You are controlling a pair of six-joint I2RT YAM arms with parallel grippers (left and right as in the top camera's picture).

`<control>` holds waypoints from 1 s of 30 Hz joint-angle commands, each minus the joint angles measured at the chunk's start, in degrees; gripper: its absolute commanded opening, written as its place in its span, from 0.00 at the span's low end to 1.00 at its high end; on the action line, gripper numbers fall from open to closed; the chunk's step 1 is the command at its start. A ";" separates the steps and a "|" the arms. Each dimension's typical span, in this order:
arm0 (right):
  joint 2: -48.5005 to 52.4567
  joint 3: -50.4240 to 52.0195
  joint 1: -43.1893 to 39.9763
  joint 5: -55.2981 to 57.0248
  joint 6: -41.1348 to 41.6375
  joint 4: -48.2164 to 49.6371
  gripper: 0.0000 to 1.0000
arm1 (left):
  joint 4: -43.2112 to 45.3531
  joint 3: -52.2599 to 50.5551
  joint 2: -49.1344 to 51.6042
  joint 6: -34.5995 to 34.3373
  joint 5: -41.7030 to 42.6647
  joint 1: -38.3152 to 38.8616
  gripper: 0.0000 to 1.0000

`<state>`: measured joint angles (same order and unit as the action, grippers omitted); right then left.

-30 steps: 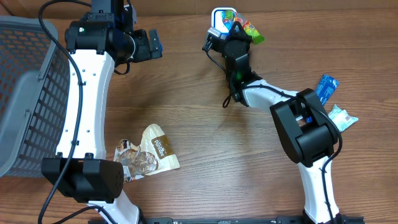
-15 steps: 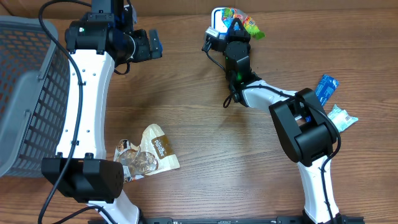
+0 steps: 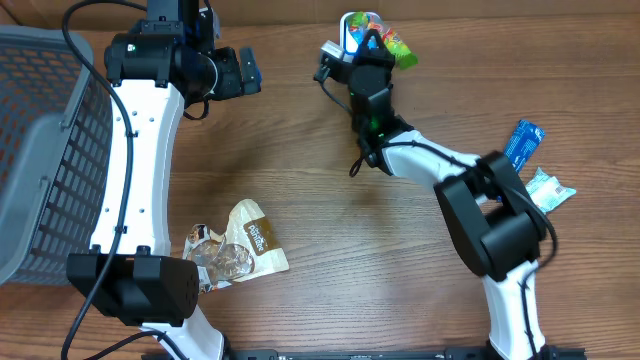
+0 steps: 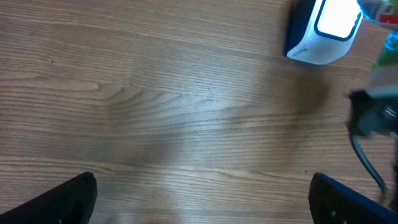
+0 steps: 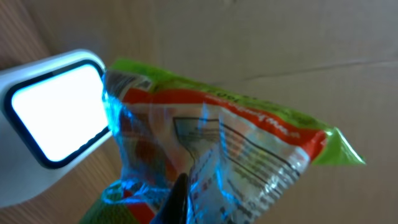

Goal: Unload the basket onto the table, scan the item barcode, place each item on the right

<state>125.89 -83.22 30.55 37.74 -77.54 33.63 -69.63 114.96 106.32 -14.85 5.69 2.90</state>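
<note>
A green and red snack packet [image 3: 397, 45] hangs in my right gripper [image 3: 372, 44], which is shut on it at the back of the table. The packet [image 5: 217, 143] is lit blue and its printed side faces the white scanner [image 5: 56, 112] right beside it. From overhead, the scanner [image 3: 350, 27] is partly covered by the packet and the gripper. In the left wrist view the scanner [image 4: 323, 28] glows at the top right. My left gripper [image 3: 250, 70] stands open over bare wood at the back left, and its dark fingertips [image 4: 74, 196] hold nothing.
A grey mesh basket [image 3: 40, 150] fills the left edge. Brown snack packets [image 3: 235, 250] lie at the front, beside the left arm's base. A blue packet [image 3: 525, 140] and a green-white packet [image 3: 550, 187] lie at the right.
My right gripper has shifted the packet a little left and farther back, over the scanner. The left arm has not moved.
</note>
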 commanded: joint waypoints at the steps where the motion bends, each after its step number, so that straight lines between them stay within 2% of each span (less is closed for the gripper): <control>1: -15.91 -1.22 2.64 5.79 18.01 -11.10 0.04 | 0.02 0.81 0.13 -0.57 -0.33 0.24 1.00; 4: -25.20 -1.22 3.21 4.46 39.04 -27.69 0.04 | 0.02 0.81 0.13 -0.57 -0.35 0.24 1.00; 6: -33.62 -1.22 2.89 0.74 57.46 -42.38 0.04 | 0.02 0.81 0.13 -0.57 -0.33 0.24 1.00; 8: -40.81 -1.22 1.53 -2.19 69.57 -53.92 0.04 | 0.02 0.81 0.13 -0.57 -0.35 0.24 1.00; 13: -53.83 -1.22 -4.59 -2.99 91.10 -75.93 0.04 | 0.02 0.81 0.13 -0.57 -0.33 0.24 1.00; 16: -59.43 -1.22 -11.47 -3.48 102.82 -87.89 0.04 | 0.02 0.81 0.13 -0.57 -0.33 0.24 1.00; 18: -61.20 -1.14 -17.07 -6.56 106.60 -93.74 0.04 | 0.02 0.81 0.13 -0.57 -0.33 0.24 1.00; 21: -61.33 -0.57 -26.53 -15.43 106.64 -98.27 0.04 | 0.02 0.81 0.13 -0.57 -0.33 0.24 1.00; 30: -55.36 4.98 -49.70 -45.55 97.11 -95.45 0.04 | 0.02 0.81 0.13 -0.55 -0.33 0.24 1.00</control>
<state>68.29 -79.35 -13.93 7.79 23.07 -63.53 -69.60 114.96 106.32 -14.85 5.52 2.90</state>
